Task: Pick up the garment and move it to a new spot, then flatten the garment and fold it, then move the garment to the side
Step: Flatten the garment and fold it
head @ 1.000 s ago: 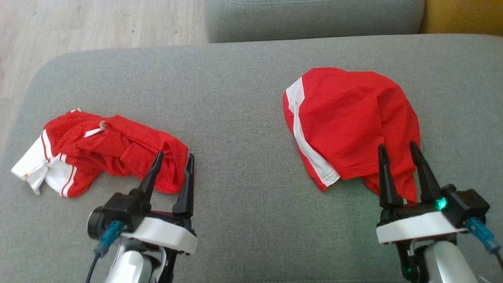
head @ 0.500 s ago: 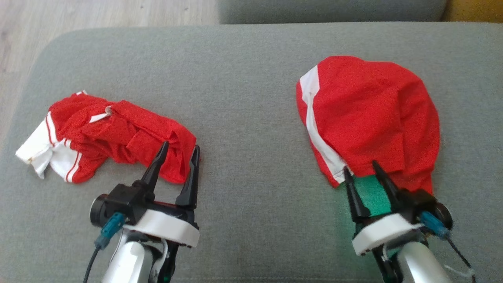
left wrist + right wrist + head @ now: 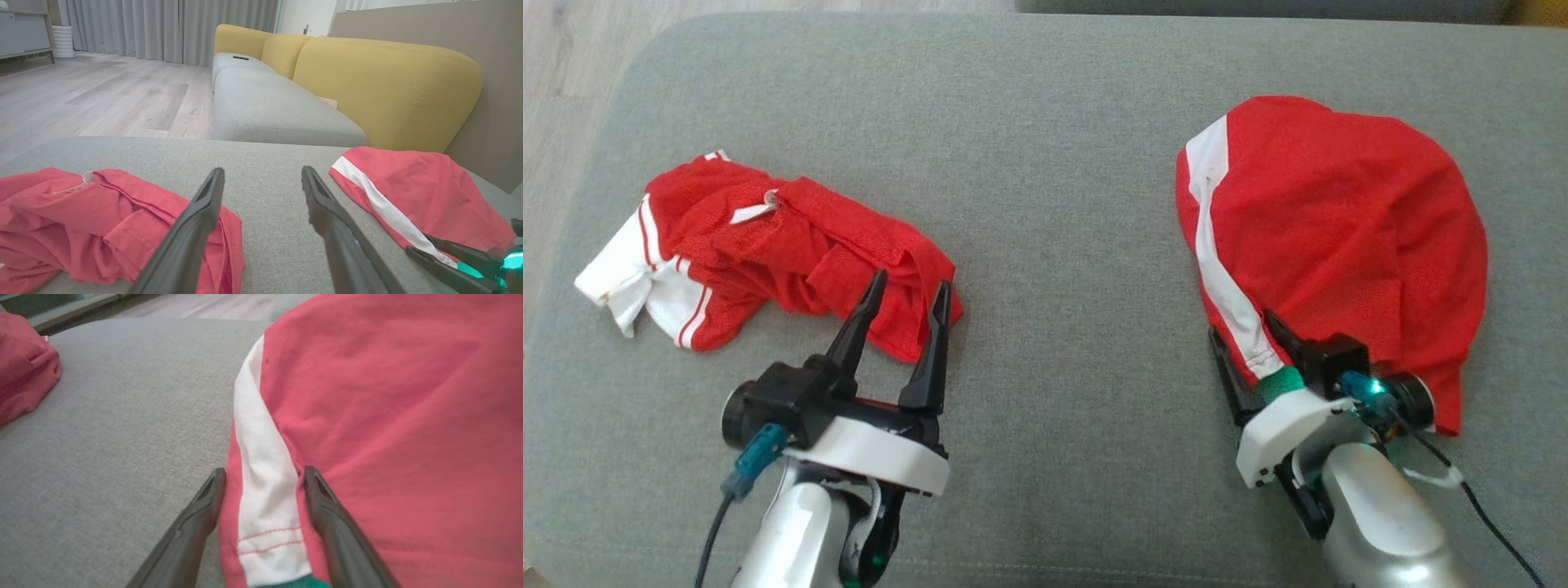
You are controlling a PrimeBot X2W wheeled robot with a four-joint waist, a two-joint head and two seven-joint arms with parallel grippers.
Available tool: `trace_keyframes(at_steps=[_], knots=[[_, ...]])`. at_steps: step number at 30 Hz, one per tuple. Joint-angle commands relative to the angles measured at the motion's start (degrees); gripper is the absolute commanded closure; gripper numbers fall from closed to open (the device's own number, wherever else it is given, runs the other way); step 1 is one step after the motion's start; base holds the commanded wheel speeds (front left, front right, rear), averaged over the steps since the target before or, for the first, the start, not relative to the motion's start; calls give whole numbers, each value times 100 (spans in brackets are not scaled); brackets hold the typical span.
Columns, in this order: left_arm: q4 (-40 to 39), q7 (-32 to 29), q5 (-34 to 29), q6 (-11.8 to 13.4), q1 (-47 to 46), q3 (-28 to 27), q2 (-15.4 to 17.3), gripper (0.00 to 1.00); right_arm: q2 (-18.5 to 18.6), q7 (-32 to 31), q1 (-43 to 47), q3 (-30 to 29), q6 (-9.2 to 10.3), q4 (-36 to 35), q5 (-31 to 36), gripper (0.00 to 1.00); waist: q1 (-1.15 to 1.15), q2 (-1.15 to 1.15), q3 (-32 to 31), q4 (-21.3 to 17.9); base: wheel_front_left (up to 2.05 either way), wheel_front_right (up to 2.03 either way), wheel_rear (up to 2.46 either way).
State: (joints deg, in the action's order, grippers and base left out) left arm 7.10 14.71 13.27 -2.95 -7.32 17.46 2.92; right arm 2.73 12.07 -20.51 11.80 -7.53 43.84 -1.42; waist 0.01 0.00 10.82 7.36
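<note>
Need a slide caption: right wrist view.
Open right gripper straddles the white stripe of a red garment on grey sofa.

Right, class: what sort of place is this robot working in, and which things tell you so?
Most likely a home living room: a yellow-backed sofa, a wood-look floor and long grey curtains.

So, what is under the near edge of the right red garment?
The grey sofa, with the open right gripper's fingers flanking the garment's white-striped hem. Further beneath, the fabric hides everything.
</note>
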Motion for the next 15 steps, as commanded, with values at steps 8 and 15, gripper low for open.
trace_keyframes(at_steps=[8,15], knots=[[-180,29,3,42,-149,-336,-3,0,15,193,-272,425,4,208,-132,100,-1,0,-155,-277,0,0,0],[-192,29,52,41,-34,-379,-3,0,60,257,302,-54,4,-11,269,100,-1,0,-457,-700,0,0,0]])
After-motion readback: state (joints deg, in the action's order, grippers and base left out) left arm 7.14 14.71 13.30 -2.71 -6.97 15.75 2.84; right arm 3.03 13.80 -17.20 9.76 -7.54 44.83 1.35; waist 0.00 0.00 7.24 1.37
